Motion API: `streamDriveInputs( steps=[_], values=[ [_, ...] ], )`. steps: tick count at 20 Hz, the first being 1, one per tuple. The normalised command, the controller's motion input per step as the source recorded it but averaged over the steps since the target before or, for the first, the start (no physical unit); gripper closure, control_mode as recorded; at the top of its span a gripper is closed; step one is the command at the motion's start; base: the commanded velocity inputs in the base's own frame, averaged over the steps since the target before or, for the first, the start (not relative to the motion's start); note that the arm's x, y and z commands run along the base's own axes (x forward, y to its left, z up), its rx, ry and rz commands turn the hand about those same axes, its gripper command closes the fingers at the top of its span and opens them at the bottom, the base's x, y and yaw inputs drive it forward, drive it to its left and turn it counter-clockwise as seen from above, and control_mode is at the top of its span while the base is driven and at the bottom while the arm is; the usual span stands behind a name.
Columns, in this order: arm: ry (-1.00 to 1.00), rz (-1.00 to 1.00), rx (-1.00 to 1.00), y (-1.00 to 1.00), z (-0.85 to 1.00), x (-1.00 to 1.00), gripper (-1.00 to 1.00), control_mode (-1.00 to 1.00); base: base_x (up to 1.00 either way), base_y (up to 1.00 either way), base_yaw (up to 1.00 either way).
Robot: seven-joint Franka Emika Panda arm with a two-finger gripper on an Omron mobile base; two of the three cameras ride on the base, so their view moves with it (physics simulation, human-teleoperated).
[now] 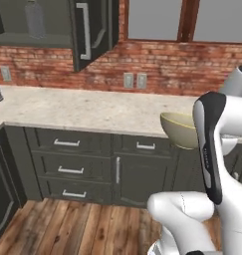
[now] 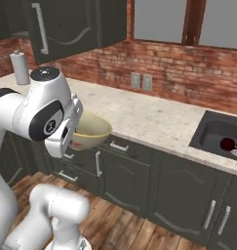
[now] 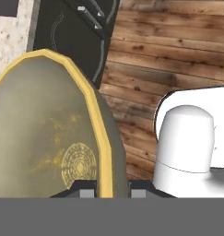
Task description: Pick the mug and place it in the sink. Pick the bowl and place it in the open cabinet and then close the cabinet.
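**Bowl in the fingers, cabinet up and to the left**

Nearest, in the hand view, the fingers [image 3: 105,188] are closed down to a narrow gap on the rim of the bowl [image 3: 44,133], one tip inside the pale yellow edge and one outside. The bowl is therefore gripped at its wall, and its round body lies ahead of the tips, with the wooden floor [image 3: 168,55] below it.

From the base views the bowl [image 2: 90,129] hangs in the air just off the near edge of the surface [image 1: 92,107], level with its top and above the under-counter drawers [image 1: 67,169]. It sits roughly upright, mouth upward, tipped only slightly; being round, it has no long axis to line up, so only the tilt of the mouth matters.

Farther back, the mug [image 2: 228,144] already rests in the sink [image 2: 210,134] at the right, so that half of the task looks done.

Farthest and highest is the cabinet [image 1: 23,27], its door [image 1: 87,32] swung out toward the room and the inner shelf [image 1: 33,41] showing. The shelf lies above and well to the left of the held bowl. I judge the coming move to be a lift and a carry leftward, passing left of the open door's edge.
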Motion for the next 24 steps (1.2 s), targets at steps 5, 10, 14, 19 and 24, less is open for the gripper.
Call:
streamDriveInputs(
  steps=[5, 10, 14, 19, 24],
  values=[
    [0.00, 0.00, 0.00, 0.00, 0.00, 0.00, 1.00, 1.00, 0.03, 1.00, 0.15],
    [0.00, 0.00, 0.00, 0.00, 0.00, 0.00, 1.00, 1.00, 0.00, 1.00, 0.13],
    [0.00, 0.00, 0.00, 0.00, 0.00, 0.00, 1.00, 1.00, 0.24, 1.00, 0.05],
    [0.00, 0.00, 0.00, 0.00, 0.00, 0.00, 1.00, 1.00, 0.65, 0.64, 0.03],
    [0.00, 0.00, 0.00, 0.00, 0.00, 0.00, 1.00, 1.00, 0.96, 0.00, 0.10]
  ],
)
